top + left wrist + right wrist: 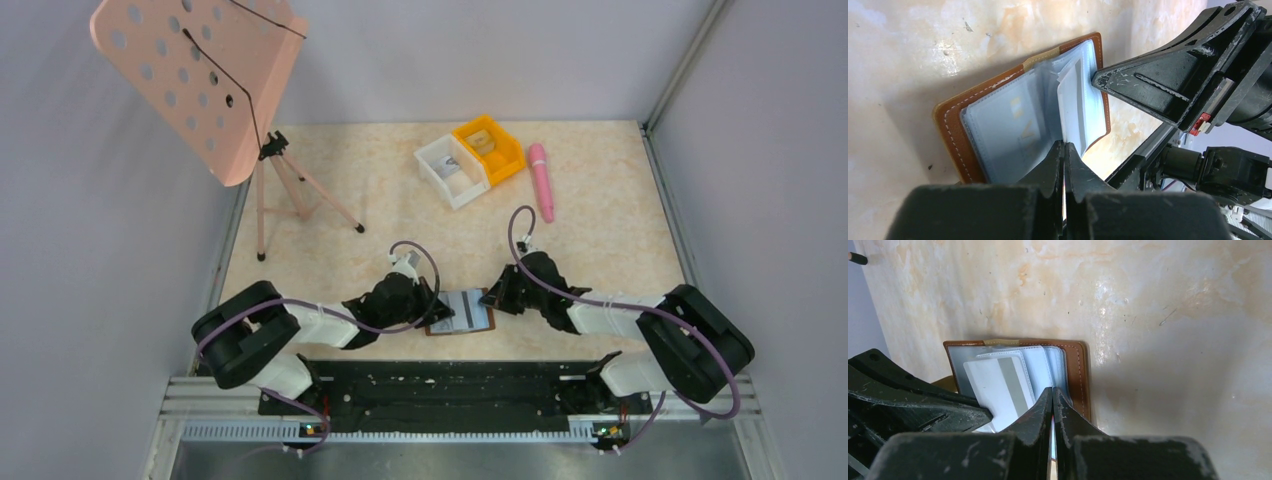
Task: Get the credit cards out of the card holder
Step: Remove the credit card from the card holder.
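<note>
The card holder (460,331) lies open on the table between both grippers, brown leather (948,125) with pale blue pockets. A whitish credit card (998,382) with a grey stripe sticks partway out of a pocket, tilted toward my left gripper. My left gripper (1064,144) is shut at the wallet's left side (437,312), its tips at the card's edge (1066,100). My right gripper (1052,390) is shut, with its tips resting on the wallet's right half (1079,375). It also shows in the top view (492,297) and in the left wrist view (1095,77).
A white bin (452,170) and an orange bin (488,148) stand at the back, with a thick pink tube-shaped thing to their right. A pink perforated music stand (200,80) on a tripod (290,195) is at the back left. A black rail (450,385) runs along the near edge.
</note>
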